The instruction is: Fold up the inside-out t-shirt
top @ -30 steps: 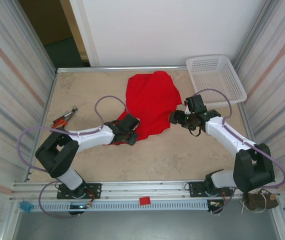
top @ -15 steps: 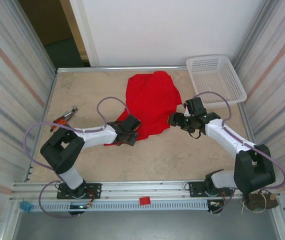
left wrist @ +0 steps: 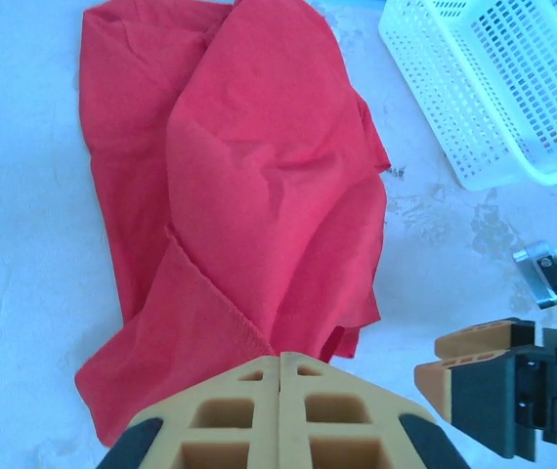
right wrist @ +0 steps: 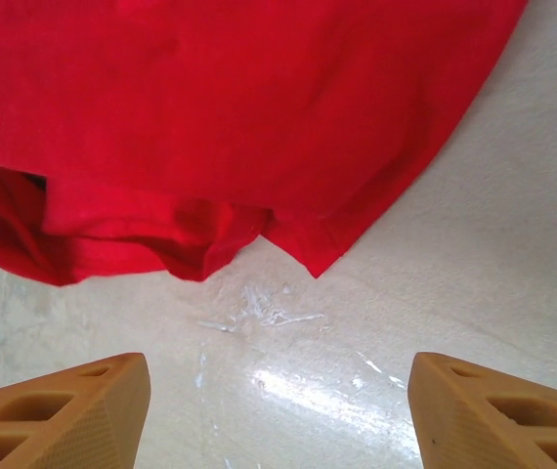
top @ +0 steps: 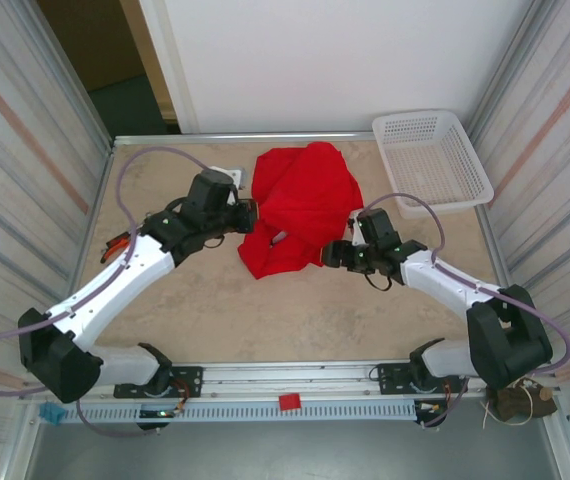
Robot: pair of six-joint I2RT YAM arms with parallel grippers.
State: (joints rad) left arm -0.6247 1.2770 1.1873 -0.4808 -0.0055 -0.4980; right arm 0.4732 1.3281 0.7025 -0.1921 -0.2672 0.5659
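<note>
The inside-out t-shirt (top: 303, 205) lies crumpled in the middle of the table, plain bright red with no lettering showing. My left gripper (top: 249, 216) is at its left edge. In the left wrist view the shirt (left wrist: 259, 186) spreads out ahead, and a hemmed fold runs straight into the left gripper (left wrist: 279, 357), whose jaws are pressed together on it. My right gripper (top: 331, 253) sits low at the shirt's near right corner. In the right wrist view the right gripper (right wrist: 278, 376) is open over bare table, and the cloth's edge (right wrist: 298, 244) is just ahead of it.
A white basket (top: 431, 158) stands at the far right corner, also in the left wrist view as the basket (left wrist: 493, 88). Red-handled pliers (top: 125, 240) lie by the left wall. Metal rails edge the table.
My left arm has swung up and away from the near edge with the shirt's left edge in its jaws, bunching the cloth. The right gripper has crept slightly left and nearer.
</note>
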